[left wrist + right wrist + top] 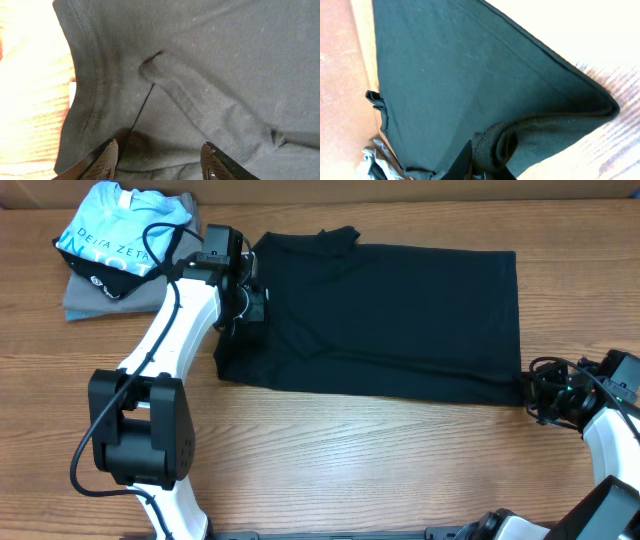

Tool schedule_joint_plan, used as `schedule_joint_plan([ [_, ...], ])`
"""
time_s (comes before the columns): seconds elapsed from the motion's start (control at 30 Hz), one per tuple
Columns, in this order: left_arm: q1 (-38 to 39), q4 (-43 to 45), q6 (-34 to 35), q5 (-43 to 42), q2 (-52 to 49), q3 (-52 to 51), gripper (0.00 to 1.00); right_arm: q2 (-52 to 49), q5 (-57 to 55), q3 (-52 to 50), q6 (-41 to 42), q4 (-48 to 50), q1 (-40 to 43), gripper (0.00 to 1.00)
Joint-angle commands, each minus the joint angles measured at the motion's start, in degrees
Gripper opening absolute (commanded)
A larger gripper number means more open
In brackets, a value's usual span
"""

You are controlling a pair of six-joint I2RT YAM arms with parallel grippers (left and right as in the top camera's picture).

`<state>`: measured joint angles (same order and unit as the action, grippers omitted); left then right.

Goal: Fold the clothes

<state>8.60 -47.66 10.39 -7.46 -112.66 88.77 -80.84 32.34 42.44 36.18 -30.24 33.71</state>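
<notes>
The black T-shirt (390, 315) lies spread across the middle of the table, folded into a rough rectangle. My left gripper (252, 305) hovers over its left end, open, with both fingers (159, 161) above the cloth near a sleeve fold and hem (200, 100). My right gripper (535, 395) is at the shirt's near right corner, shut on a rolled bunch of the black cloth (492, 147). The shirt's hem edge (560, 65) runs away from that corner in the right wrist view.
A light blue shirt with white lettering (115, 230) lies on a grey folded shirt (85, 300) at the far left corner. The wooden table (380, 460) is bare in front of the T-shirt. Cardboard runs along the back edge.
</notes>
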Motion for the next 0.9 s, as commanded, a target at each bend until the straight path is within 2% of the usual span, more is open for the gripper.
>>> schedule_joint_plan([
  [0.0,-0.50,-1.14,-0.07,0.68,0.17,1.51,0.57,0.39,-0.76,1.25,-0.35,2.10,0.04,0.08],
  [0.2,-0.74,-1.57,-0.04,1.70,0.17,1.51,0.58,0.35,-0.76,1.20,-0.35,5.62,-0.20,0.12],
  [0.23,-0.74,-1.57,-0.04,1.70,0.17,1.51,0.59,0.35,-0.72,1.14,-0.33,6.03,-0.46,0.15],
  [0.27,-0.74,-1.57,-0.04,1.70,0.17,1.51,0.59,0.35,-0.79,1.09,-0.37,6.45,-0.90,0.27],
  [0.33,-0.74,-1.60,-0.04,1.68,0.17,1.51,0.59,0.33,-1.25,1.07,-0.63,7.43,-1.64,0.57],
  [0.37,-0.74,-1.64,-0.07,1.68,0.17,1.51,0.60,0.35,-1.97,1.07,-0.87,7.96,-1.90,0.61],
  [0.47,-0.74,-2.03,-0.09,1.68,0.17,1.51,0.64,0.35,-2.49,1.09,-1.55,9.20,-1.66,0.61],
  [0.6,-0.74,-3.15,-0.68,1.68,0.17,1.51,0.66,0.37,-2.27,2.16,-6.84,8.61,-1.49,0.56],
  [0.73,-0.87,-5.84,-1.38,1.92,0.17,1.51,0.66,0.35,-2.40,8.66,-13.25,0.37,-1.73,0.53],
  [0.87,-1.81,-8.39,-1.03,1.86,0.17,1.51,0.66,0.26,-7.30,15.19,-16.61,-6.71,-3.10,0.56],
])
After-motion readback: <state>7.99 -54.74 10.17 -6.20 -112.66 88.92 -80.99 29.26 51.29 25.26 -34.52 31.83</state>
